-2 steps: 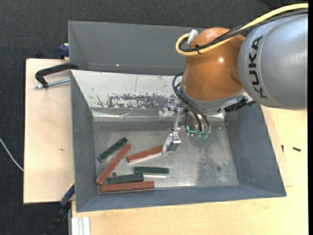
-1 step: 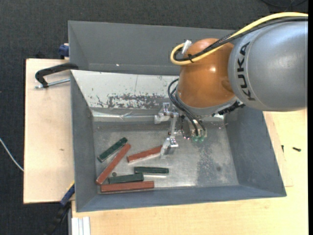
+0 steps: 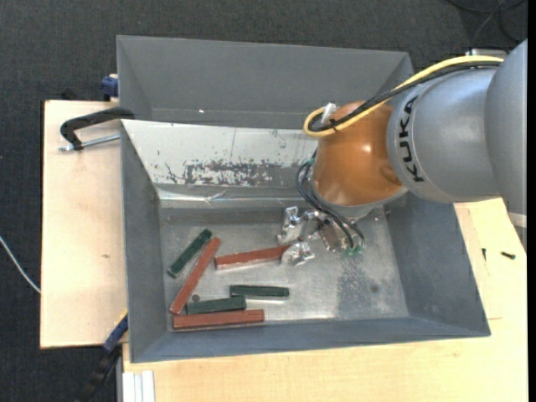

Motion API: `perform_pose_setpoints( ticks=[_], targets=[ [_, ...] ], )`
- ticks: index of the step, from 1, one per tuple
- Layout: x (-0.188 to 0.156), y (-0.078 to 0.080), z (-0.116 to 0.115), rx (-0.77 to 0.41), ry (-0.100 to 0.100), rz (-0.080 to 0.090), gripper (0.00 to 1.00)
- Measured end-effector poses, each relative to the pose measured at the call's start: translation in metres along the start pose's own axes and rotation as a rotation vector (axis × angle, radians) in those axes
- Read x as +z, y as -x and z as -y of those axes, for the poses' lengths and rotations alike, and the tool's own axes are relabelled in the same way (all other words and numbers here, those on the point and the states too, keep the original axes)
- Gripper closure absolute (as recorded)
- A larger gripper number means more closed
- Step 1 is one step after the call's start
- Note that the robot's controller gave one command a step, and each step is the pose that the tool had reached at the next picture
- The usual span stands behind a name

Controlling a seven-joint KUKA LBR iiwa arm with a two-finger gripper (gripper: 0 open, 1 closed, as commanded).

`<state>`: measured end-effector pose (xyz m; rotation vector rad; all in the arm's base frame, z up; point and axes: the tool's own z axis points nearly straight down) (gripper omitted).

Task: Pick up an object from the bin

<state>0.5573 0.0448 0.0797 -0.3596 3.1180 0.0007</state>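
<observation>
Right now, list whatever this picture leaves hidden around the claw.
1. Camera view: whether the claw touches the middle red-brown stick; the claw's own metal covers that stick's right end.
2. Camera view: the bin's back right corner, covered by the orange wrist cover and arm.

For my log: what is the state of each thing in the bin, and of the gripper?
gripper: low in the bin, at a stick's end.
middle red-brown stick: flat, right end at gripper.
slanted red-brown stick: flat, left side.
front red-brown stick: flat, nearest the front wall.
slanted green stick: flat, beside slanted red-brown stick.
middle green stick: flat, near the floor's middle.
front green stick: flat, against front red-brown stick.
</observation>
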Motion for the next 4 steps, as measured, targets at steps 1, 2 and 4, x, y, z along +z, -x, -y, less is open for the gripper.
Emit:
perform_pose_setpoints(
  ticks=[1,2,4],
  targets=[
    [0.000,0.000,0.000,0.000,0.000,0.000,1.00],
    [-0.001,0.000,0.000,-0.001,0.000,0.000,1.00],
    [-0.240,0.026,-0.003,-0.067,-0.001,0.007,1.00]
  ],
)
